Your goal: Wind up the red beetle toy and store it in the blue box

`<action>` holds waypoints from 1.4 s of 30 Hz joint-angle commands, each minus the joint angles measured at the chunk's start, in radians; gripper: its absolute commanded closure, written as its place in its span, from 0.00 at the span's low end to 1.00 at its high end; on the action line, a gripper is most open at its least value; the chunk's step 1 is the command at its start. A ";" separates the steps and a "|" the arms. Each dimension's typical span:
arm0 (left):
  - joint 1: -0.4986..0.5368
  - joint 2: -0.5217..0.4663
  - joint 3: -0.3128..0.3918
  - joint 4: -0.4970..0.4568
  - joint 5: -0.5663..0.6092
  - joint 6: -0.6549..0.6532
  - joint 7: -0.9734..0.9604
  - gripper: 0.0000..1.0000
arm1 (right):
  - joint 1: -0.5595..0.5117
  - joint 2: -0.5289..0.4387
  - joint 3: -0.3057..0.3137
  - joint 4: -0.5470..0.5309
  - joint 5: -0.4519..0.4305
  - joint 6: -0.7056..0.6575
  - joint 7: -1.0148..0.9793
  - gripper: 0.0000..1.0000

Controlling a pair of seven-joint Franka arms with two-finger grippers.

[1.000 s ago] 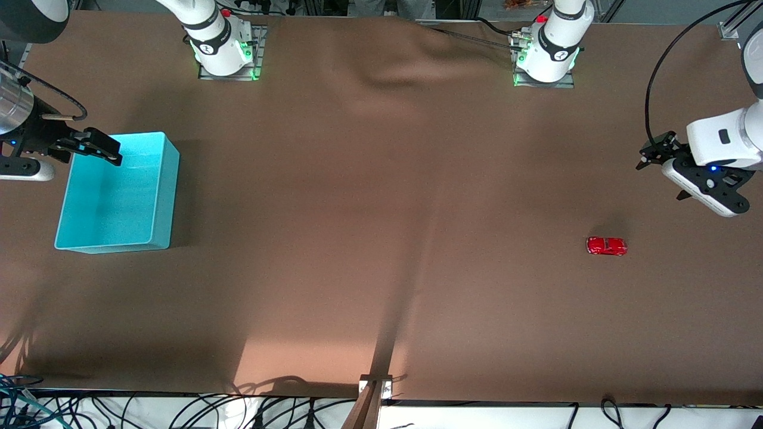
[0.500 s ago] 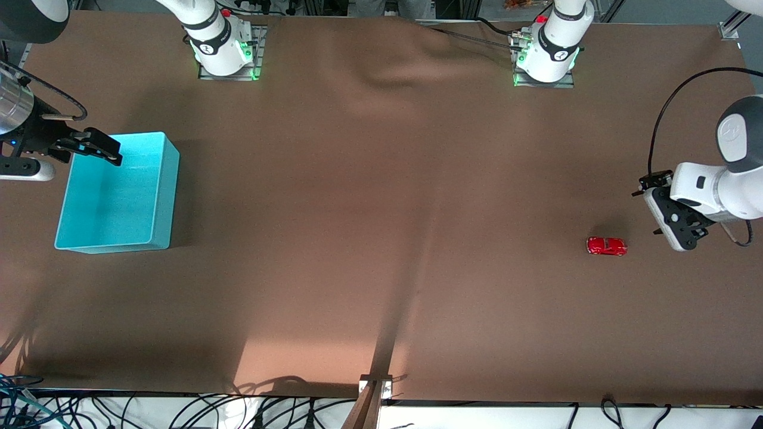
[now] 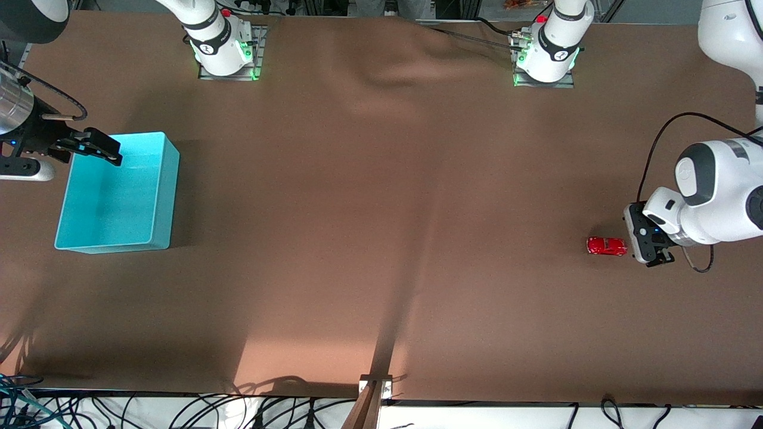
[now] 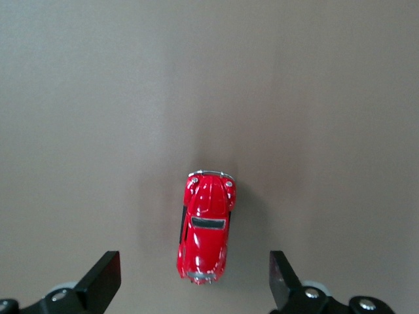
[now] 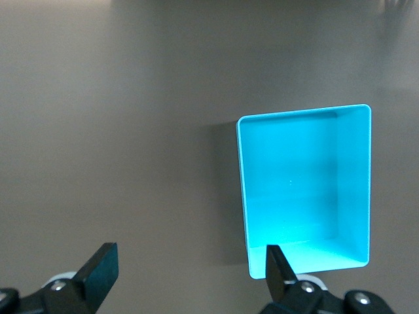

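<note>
Red beetle toy (image 3: 607, 246) sits on the brown worktop (image 3: 381, 238) toward the left arm's end, well apart from the blue box (image 3: 117, 193) at the right arm's end, and it has not shifted across the three front pictures. What has changed is the left gripper (image 3: 647, 244): a second ago it hung higher over the worktop, well clear of the car and nearer the worktop's edge; half a second ago it had swung closer; now it is just beside the toy, toward the left arm's end of the worktop. In the left wrist view the toy (image 4: 206, 226) lies lengthwise between the two fingers (image 4: 98, 281), which are spread wide with clear worktop on both sides of the car, touching nothing and holding nothing. I judge this as the approach nearly finished, with the grasp and the winding not yet begun; the gripper seems to need to come a little more squarely over the car before closing across its narrow body. The right gripper (image 3: 89, 146) waits over the box's rim, unchanged in all three pictures, its fingers (image 5: 98, 268) likewise wide apart and empty, with the box (image 5: 304, 190) standing empty.
</note>
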State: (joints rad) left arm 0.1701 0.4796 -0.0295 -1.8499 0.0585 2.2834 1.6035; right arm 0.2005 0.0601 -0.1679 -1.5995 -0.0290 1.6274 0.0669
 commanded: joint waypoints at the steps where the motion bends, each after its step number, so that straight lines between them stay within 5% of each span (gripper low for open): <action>1: 0.014 0.005 -0.009 -0.054 0.020 0.093 0.102 0.00 | -0.001 -0.005 0.001 0.000 0.001 0.002 0.002 0.00; 19: 0.051 0.097 -0.010 -0.052 0.018 0.189 0.237 0.01 | -0.001 -0.005 0.001 0.000 0.001 0.000 0.002 0.00; 24: 0.055 0.103 -0.012 -0.058 0.014 0.189 0.237 0.43 | -0.001 -0.005 0.001 0.000 0.001 0.000 0.002 0.00; 31: 0.054 0.111 -0.013 -0.055 0.014 0.188 0.239 0.80 | -0.001 -0.005 0.001 0.001 0.001 0.000 0.002 0.00; 35: 0.051 0.113 -0.013 -0.054 0.012 0.183 0.239 0.90 | -0.001 -0.005 0.001 0.000 0.001 0.000 0.002 0.00; 42: 0.051 0.114 -0.013 -0.051 0.015 0.182 0.240 0.91 | -0.001 -0.005 0.001 0.000 0.001 0.000 0.002 0.00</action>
State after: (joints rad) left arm 0.2097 0.5885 -0.0333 -1.9055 0.0601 2.4625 1.8214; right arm 0.2005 0.0602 -0.1680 -1.5995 -0.0290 1.6274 0.0669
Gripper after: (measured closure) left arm 0.551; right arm 0.000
